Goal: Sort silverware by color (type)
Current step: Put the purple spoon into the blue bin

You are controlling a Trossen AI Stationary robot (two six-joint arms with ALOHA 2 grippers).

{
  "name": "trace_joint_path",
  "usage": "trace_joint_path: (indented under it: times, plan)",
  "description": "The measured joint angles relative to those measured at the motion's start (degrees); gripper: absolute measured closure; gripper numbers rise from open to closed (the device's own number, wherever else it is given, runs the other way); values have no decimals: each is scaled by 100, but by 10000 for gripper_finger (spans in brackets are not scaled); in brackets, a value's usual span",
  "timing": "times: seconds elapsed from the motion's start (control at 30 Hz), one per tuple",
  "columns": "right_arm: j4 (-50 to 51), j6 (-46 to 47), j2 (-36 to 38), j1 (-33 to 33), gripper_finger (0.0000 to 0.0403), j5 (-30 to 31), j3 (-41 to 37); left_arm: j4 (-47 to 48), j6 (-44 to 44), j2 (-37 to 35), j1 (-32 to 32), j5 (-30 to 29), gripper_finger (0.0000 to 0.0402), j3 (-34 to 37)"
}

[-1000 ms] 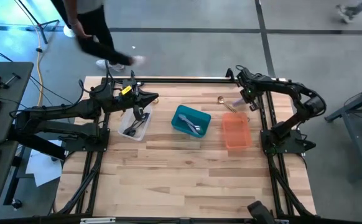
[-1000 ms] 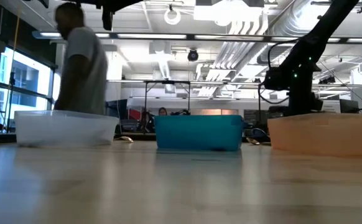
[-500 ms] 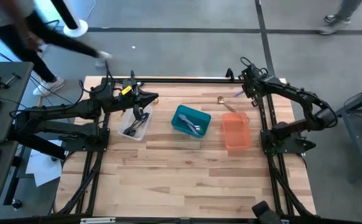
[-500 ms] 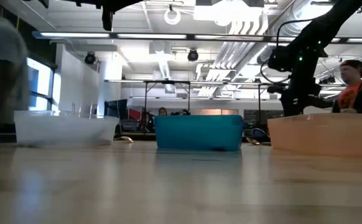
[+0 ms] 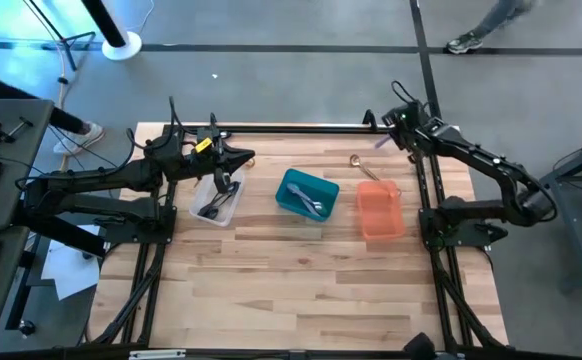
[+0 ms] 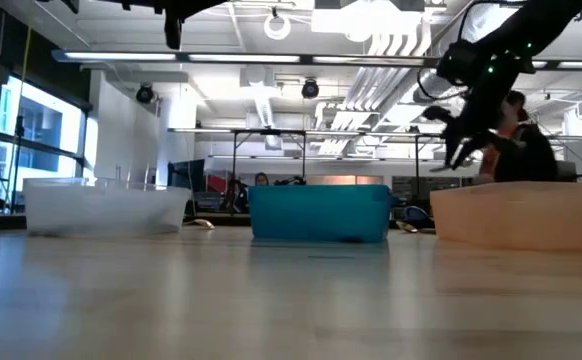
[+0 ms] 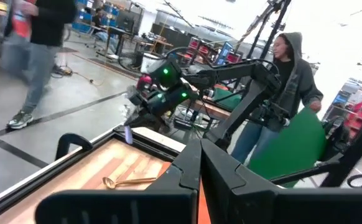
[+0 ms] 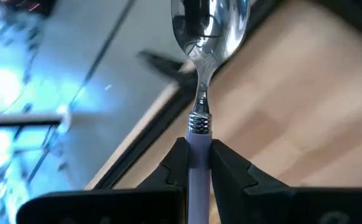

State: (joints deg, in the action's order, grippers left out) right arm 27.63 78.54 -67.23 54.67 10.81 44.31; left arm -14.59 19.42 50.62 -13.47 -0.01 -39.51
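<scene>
My right gripper (image 5: pixel 384 140) hangs over the table's far right corner, shut on a spoon (image 8: pixel 209 22) with a shiny silver bowl and a lavender handle. A gold spoon (image 5: pixel 361 165) lies flat on the wood just nearer than it, beside the orange bin (image 5: pixel 379 212). The teal bin (image 5: pixel 293 185) holds silver pieces (image 5: pixel 313 205). The clear bin (image 5: pixel 203 196) holds dark pieces (image 5: pixel 211 208). My left gripper (image 5: pixel 247 157) is shut, holds nothing and hovers level above the clear bin's far end. My right gripper pinches the spoon's lavender handle (image 8: pixel 198 140) between its two fingers, a little behind the metal collar. The fingers slant downward, and the spoon lies crosswise to them, bowl (image 8: pixel 209 22) out on one side and handle end on the other. The spoon is lifted clear of the table.
The three bins stand in a row across the table's far half, and the near half is bare wood. A black rail (image 5: pixel 291 128) runs along the far edge. People move about in the room behind the table.
My right gripper has risen from the tabletop near the gold spoon and drifted slightly toward the far edge, rolling its wrist as it went. It has kept the lavender-handled spoon in its fingers, now clear of the table. A person has walked away behind the table's far left.
</scene>
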Motion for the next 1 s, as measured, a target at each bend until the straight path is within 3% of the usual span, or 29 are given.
trace_joint_path:
  times: [0.27,0.57,0.87,1.0]
  plan:
    - [-1648,-1698,128,-600,375,-690,3,0,0,-1,-1,871,401,0]
    - [-4251,-3480,175,-1323,375,-2798,7,-31,0,0,-1,1102,402,0]
    - [-4354,-5863,896,-2280,375,-3604,274,-380,404,-1,-1,389,402,0]
    - [-4331,-6207,1263,-2608,375,-4030,291,-565,544,-1,3,347,401,0]
